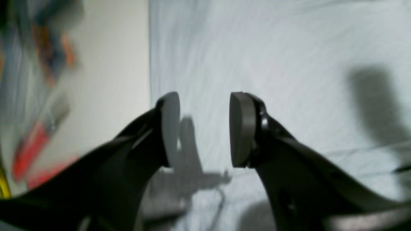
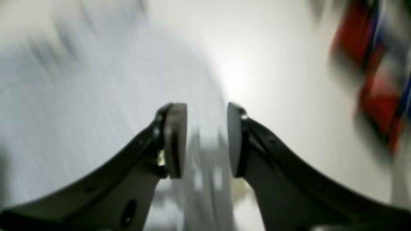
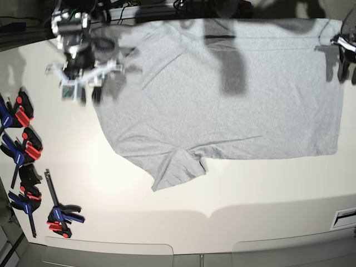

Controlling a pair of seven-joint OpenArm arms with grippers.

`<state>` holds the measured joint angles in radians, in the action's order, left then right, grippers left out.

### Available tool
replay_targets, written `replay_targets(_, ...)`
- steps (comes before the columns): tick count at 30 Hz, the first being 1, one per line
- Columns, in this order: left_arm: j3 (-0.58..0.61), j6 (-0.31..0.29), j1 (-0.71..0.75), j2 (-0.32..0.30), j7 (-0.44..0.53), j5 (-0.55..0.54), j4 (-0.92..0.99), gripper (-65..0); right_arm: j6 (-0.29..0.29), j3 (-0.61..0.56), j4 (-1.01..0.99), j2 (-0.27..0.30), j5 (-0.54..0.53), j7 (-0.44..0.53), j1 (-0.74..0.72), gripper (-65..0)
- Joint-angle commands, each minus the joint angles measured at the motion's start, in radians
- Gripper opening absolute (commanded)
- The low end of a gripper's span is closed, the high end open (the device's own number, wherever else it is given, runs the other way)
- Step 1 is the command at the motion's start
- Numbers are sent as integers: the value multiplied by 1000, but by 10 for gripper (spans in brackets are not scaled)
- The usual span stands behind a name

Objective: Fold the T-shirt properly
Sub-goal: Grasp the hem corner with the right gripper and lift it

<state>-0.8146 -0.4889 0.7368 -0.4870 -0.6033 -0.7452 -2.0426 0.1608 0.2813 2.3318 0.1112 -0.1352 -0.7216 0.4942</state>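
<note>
The light grey T-shirt (image 3: pixel 233 100) lies spread flat on the white table (image 3: pixel 167 222), one short sleeve pointing toward the front edge. My right gripper (image 3: pixel 82 92) hovers at the shirt's left edge, and in its wrist view it (image 2: pixel 205 122) stands open with nothing between the pads, the T-shirt (image 2: pixel 80 96) blurred beneath. At the shirt's far right corner is my left gripper (image 3: pixel 347 69). Seen from the left wrist, it (image 1: pixel 204 109) is open and empty well above the T-shirt (image 1: pixel 289 64), beside the cloth's edge.
Several red, blue and black clamps (image 3: pixel 22 150) lie along the table's left side, blurred in the wrist views as clamps (image 1: pixel 32 150) and clamps (image 2: pixel 379 80). Cables and arm bases line the far edge. Bare white tabletop runs in front of the shirt.
</note>
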Motion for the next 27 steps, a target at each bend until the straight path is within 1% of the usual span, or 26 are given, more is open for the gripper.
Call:
replay_targets(1, -14, 27, 2, -13, 16, 0, -42, -413, 3, 9, 24, 2, 6, 26, -16, -444)
replay_targets(2, -14, 44, -1, -12, 14, 0, -66, -413, 6, 12, 24, 2, 14, 37, -45, -443)
replay_targets(3, -14, 48, -5, -12, 11, -1, -77, -413, 24, 14, 18, 2, 33, 36, -76, -428)
replay_targets(5, -14, 47, -8, -12, -4, 0, -77, -413, 50, 14, -43, 3, 82, 46, -138, -353)
replay_targets(6, -14, 47, -8, -12, -9, 0, -73, -413, 50, 15, -98, 6, 112, 61, -174, -319)
replay_targets(7, -14, 47, -8, -12, -11, 0, -68, -413, 49, 23, -166, 18, 136, 78, -214, -305)
replay_targets(9, -14, 47, -8, -12, -11, 1, -49, -413, 48, 53, -328, 55, 131, 94, -311, -305)
replay_targets(11, -14, 47, -8, -13, -11, 8, -14, -413, 56, 97, -509, 97, 78, 90, -431, -305)
replay_targets(12, -14, 46, -8, -13, -11, 7, 6, -413, 85, 121, -605, 122, 29, 78, -494, -305)
replay_targets(14, -14, 44, -8, -13, -11, 6, 47, -413, 169, 161, -819, 175, -96, 29, -629, -305)
replay_targets(16, -14, 43, -8, -13, -11, 5, 82, -413, 257, 187, -1057, 227, -198, -23, -768, -305)
replay_targets(19, -14, 32, -11, -13, -11, -24, 124, -413, 368, 188, -1418, 289, -292, -74, -955, -305)
replay_targets(20, -14, 26, -12, -13, -10, -29, 134, -413, 403, 183, -1528, 300, -305, -81, -1009, -305)
replay_targets(22, -13, 25, -18, -13, -11, -35, 145, -413, 439, 159, -1710, 308, -322, -84, -1090, -305)
replay_targets(24, -13, 25, -37, -14, -20, -34, 155, -413, 446, 114, -1822, 297, -321, -83, -1136, -305)
replay_targets(27, -13, 25, -79, -19, -60, -36, 172, -413, 445, 14, -1857, 267, -321, -84, -1147, -305)
